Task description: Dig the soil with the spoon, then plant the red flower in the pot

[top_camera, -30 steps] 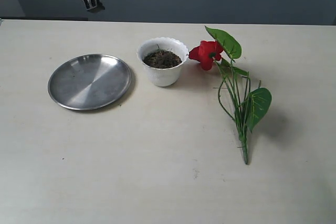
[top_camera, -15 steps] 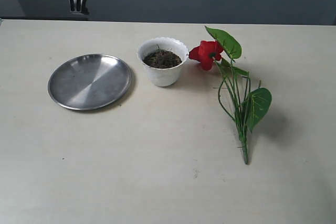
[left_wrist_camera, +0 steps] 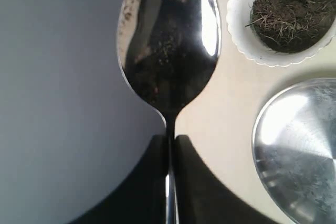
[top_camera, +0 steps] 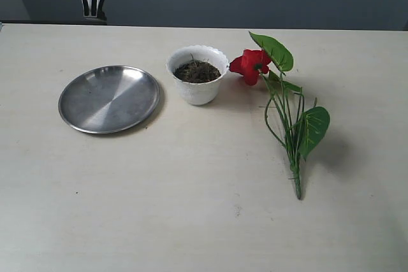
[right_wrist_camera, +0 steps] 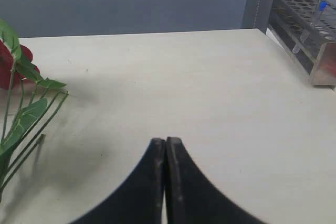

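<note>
Inspector A: Exterior view: the table [top_camera: 191,208] carried the steel plate [top_camera: 108,98] on the left. The red flower [top_camera: 252,66] lay flat on the right, its stem end towards the camera. The pot [top_camera: 198,90] stood upright between them, with the soil [top_camera: 197,71] inside.

Inspector B: And the spoon [left_wrist_camera: 168,51]?

Inspector A: It was raised above the table's far edge, handle clamped between the fingers of the left gripper [left_wrist_camera: 169,139]. Its long axis was roughly level, bowl pointing rightward. The pot lay lower, nearer the camera and to the right of the bowl.

Inspector B: And the right gripper [right_wrist_camera: 165,141]?

Inspector A: Fingers pressed together, empty, away from the flower. In my judgement the left arm was better placed for digging.
</note>
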